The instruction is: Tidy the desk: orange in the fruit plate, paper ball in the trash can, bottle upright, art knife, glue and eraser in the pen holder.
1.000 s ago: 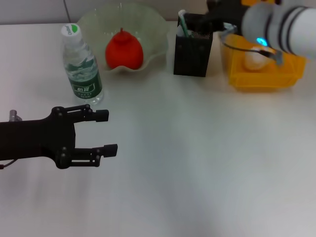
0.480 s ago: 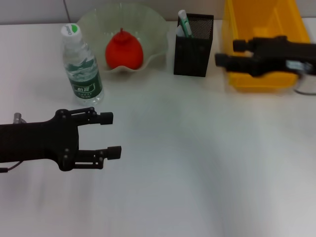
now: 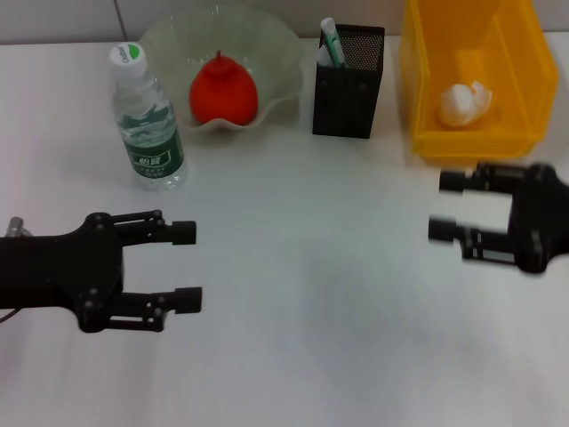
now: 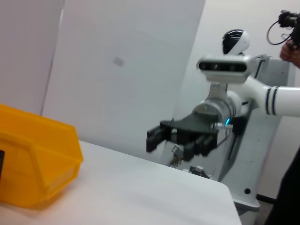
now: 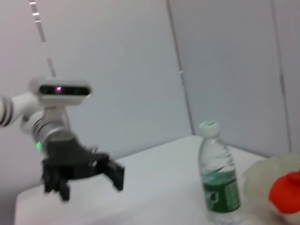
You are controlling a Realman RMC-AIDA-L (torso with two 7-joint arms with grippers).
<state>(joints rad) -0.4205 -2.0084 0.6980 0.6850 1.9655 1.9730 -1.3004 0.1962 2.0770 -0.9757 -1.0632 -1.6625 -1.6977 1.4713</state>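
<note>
The orange (image 3: 224, 89) lies in the pale green fruit plate (image 3: 283, 44) at the back. The bottle (image 3: 147, 120) stands upright to its left on the desk (image 3: 302, 294). The black mesh pen holder (image 3: 348, 84) holds the mint-green art knife (image 3: 331, 40). The paper ball (image 3: 462, 102) lies in the yellow trash can (image 3: 520, 62). The glue and eraser are hidden. My left gripper (image 3: 188, 267) is open and empty at the front left. My right gripper (image 3: 444, 206) is open and empty in front of the trash can. The right wrist view shows the bottle (image 5: 218, 187) and orange (image 5: 286, 192).
The left wrist view shows the trash can (image 4: 33, 159) and my right gripper (image 4: 168, 140) beyond it. The right wrist view shows my left gripper (image 5: 86, 180) across the table. The desk's far edge meets a wall behind the plate.
My right arm has pulled back from above the pen holder and trash can to the desk in front of the bin. My left gripper has drifted slightly nearer and left.
</note>
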